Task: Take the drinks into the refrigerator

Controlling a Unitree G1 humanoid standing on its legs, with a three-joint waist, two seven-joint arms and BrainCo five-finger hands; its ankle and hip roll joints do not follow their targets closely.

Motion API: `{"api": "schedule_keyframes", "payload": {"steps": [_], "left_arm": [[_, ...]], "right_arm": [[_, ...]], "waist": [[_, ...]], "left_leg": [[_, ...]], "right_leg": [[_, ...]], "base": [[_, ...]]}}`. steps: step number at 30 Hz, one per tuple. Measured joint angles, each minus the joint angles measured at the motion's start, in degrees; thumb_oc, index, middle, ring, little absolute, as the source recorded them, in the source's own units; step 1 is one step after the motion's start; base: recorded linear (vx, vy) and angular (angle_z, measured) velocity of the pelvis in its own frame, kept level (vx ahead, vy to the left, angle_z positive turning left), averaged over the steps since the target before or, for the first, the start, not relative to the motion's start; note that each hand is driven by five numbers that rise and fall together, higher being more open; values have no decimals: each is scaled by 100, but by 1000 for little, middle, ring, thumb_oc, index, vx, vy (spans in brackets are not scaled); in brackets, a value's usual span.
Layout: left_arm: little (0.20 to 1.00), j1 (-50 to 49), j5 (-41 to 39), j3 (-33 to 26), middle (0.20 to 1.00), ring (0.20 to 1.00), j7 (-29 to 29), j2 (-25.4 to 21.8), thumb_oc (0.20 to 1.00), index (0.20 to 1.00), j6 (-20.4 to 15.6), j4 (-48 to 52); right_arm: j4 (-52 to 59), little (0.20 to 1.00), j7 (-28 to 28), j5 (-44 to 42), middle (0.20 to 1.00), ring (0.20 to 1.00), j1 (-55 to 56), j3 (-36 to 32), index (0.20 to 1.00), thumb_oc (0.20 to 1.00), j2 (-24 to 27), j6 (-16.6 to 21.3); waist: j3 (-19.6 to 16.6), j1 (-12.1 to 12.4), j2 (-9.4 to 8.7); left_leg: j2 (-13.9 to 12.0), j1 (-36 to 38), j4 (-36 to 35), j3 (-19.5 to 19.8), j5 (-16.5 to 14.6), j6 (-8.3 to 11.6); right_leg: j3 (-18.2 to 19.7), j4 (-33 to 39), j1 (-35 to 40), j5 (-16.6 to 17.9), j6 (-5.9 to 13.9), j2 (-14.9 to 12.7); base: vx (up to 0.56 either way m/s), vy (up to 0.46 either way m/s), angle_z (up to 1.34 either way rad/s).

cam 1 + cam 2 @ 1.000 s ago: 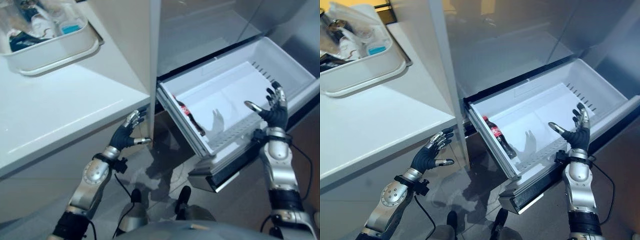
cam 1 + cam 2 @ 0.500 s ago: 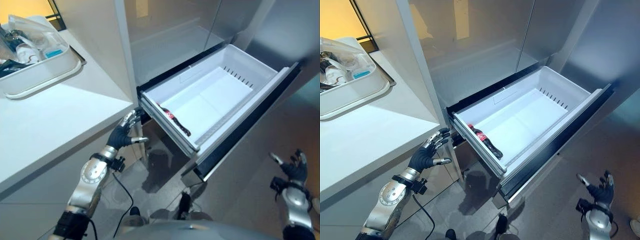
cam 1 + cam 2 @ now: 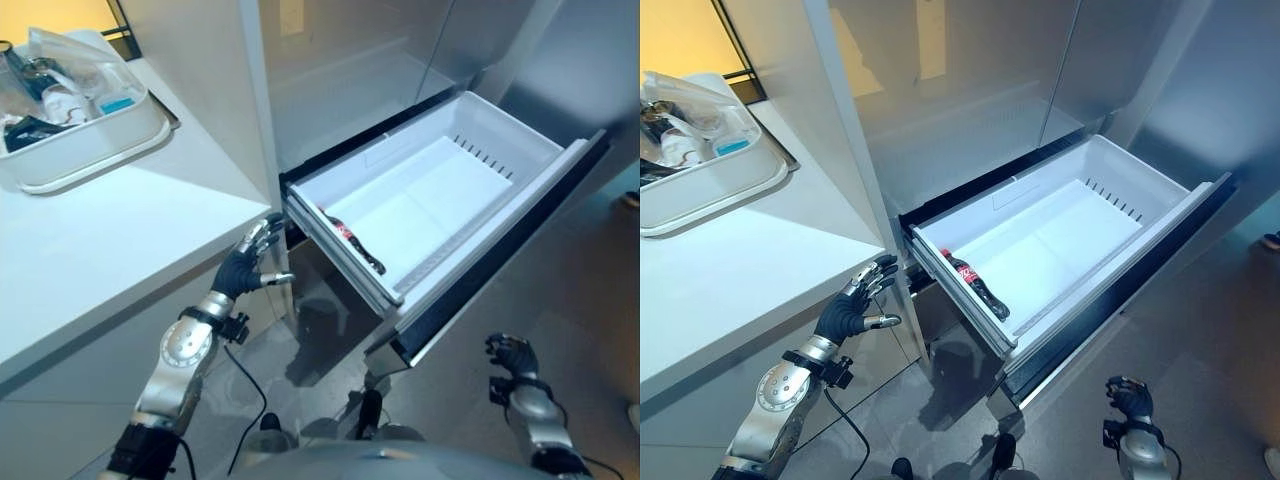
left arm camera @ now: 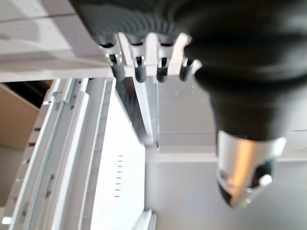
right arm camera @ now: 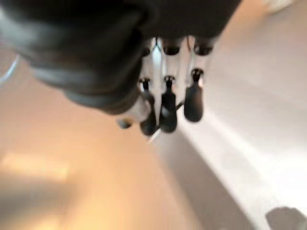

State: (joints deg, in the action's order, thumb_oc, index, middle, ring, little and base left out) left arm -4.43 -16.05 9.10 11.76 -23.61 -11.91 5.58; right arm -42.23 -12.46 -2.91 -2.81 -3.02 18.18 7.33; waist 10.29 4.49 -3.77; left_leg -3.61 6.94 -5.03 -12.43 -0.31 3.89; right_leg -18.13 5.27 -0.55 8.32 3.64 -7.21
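Grey tiled floor [image 3: 1200, 330] below, with a white counter [image 3: 730, 290] to the robot's left and a steel-fronted refrigerator [image 3: 970, 90] ahead. On the counter's far corner, a white tray [image 3: 710, 185] holding a clutter of packets too jumbled to tell apart. Pulled well out of the refrigerator's base, a white drawer [image 3: 1110, 165] with a dark front panel. Inside it, lying flat along the left wall at the near corner, a dark drink bottle [image 3: 976, 286] with a red label: long axis parallel to that wall, cap towards the refrigerator, base towards the drawer front. Just under the counter's edge, left hand [image 3: 848, 310] with fingers straight and spread, holding nothing. Low over the floor, well apart from the drawer, right hand [image 3: 1129, 396] with fingers curled in, empty
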Motion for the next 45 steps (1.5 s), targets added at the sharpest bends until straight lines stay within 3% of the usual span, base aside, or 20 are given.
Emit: {"api": "schedule_keyframes", "payload": {"steps": [3, 7, 10, 16, 23, 26, 29, 30, 31, 32, 33, 39, 45], "left_arm": [[1000, -56, -67, 86, 1000, 1000, -5, -7, 1000, 1000, 2, 12], [1000, -83, -108, 94, 1000, 1000, -7, -4, 1000, 1000, 12, 11], [1000, -130, -264, 101, 1000, 1000, -4, -1, 1000, 1000, 16, 16], [1000, -245, -401, 101, 1000, 1000, -11, -6, 1000, 1000, 21, 21], [1000, -243, -547, 104, 1000, 1000, -46, -18, 1000, 1000, 25, 31], [1000, -179, -547, 140, 1000, 1000, -52, -17, 1000, 1000, 30, 35], [1000, -197, -547, 108, 1000, 1000, -88, -65, 1000, 1000, 30, 40], [1000, -175, -547, 97, 1000, 1000, -104, -67, 1000, 1000, 30, 39], [1000, -169, -546, 101, 1000, 1000, -108, -67, 1000, 1000, 30, 39], [1000, -151, -546, 111, 1000, 1000, -111, -64, 1000, 1000, 30, 39], [1000, -124, -546, 118, 1000, 1000, -120, -62, 1000, 1000, 30, 38], [1000, -94, -547, 105, 1000, 1000, -200, -16, 1000, 1000, 31, 0], [1000, -134, -487, 30, 1000, 1000, -539, 235, 1000, 1000, 32, -523]], "right_arm": [[-20, 200, -46, 136, 200, 200, -116, 89, 200, 200, 114, -159], [-127, 200, -62, 347, 200, 200, -443, 518, 200, 200, 299, -355], [-347, 200, -45, 533, 200, 200, -1042, 1051, 200, 200, 612, -725], [-559, 200, 337, 1302, 200, 200, -2346, 1988, 200, 200, 950, -723], [-738, 200, 457, 1785, 200, 200, -3999, 2617, 200, 200, 660, -517], [-732, 200, 467, 1976, 200, 200, -4588, 2634, 200, 200, 271, -387], [-757, 200, 555, 2019, 200, 200, -4509, 2656, 200, 200, 203, -373], [-781, 338, 557, 2019, 338, 338, -4495, 2651, 338, 338, 162, -375], [-781, 379, 554, 2014, 379, 379, -4481, 2645, 379, 379, 130, -372], [-782, 661, 548, 2009, 661, 661, -4434, 2616, 661, 661, 63, -370], [-783, 1000, 546, 1985, 1000, 1000, -4390, 2613, 1000, 1000, 38, -364], [-750, 1000, 471, 1596, 1000, 1000, -3737, 2202, 1000, 1000, -101, -265], [-669, 1000, 318, 988, 1000, 1000, -1934, 1674, 1000, 1000, -437, -244]], "waist": [[10, 223, 6], [21, 275, -2], [33, 333, -11], [118, 618, -39], [365, 962, -83], [407, 1226, -112], [450, 1236, -205], [485, 1239, -248], [499, 1233, -267], [510, 1234, -290], [513, 1229, -294], [518, 1229, -286], [536, 1068, -218]], "left_leg": [[4, -19, -1, 20, 4, -1], [1, -87, 0, 114, 25, -2], [-24, -138, -2, 187, 38, 3], [-61, -308, 2, 341, 143, 62], [-87, -556, 95, 577, 189, 97], [-66, -637, 112, 675, 196, 98], [-31, -655, 118, 772, 199, 90], [-17, -666, 118, 784, 206, 80], [-13, -665, 119, 783, 208, 78], [-11, -659, 118, 785, 207, 77], [-11, -659, 118, 784, 207, 78], [3, -599, 102, 780, 208, 75], [22, -390, 52, 718, 191, 50]], "right_leg": [[-22, -1, -3, -4, 0, -9], [-118, 0, 15, -9, -1, -21], [-195, 30, 19, -11, -5, -20], [-338, 31, -116, -45, -48, 18], [-569, 1, -190, -23, -109, 51], [-665, -1, -210, -59, -89, 32], [-750, -1, -172, -78, -68, -8], [-761, -2, -174, -75, -69, -18], [-761, -1, -174, -74, -68, -22], [-762, -1, -166, -74, -67, -28], [-762, -1, -168, -74, -67, -25], [-758, -2, -121, -80, -59, -37], [-726, -2, 39, -103, -28, -60]], "base": [[19, 8, 6], [-1, -2, 11], [-19, -14, 12], [-34, -8, 12], [-34, -16, 16], [-16, -6, 19], [-11, 10, 15], [-1, 6, 7], [9, 13, 3], [0, 0, 0], [0, 0, 0], [4, 23, 0], [3, 2, -2]]}}
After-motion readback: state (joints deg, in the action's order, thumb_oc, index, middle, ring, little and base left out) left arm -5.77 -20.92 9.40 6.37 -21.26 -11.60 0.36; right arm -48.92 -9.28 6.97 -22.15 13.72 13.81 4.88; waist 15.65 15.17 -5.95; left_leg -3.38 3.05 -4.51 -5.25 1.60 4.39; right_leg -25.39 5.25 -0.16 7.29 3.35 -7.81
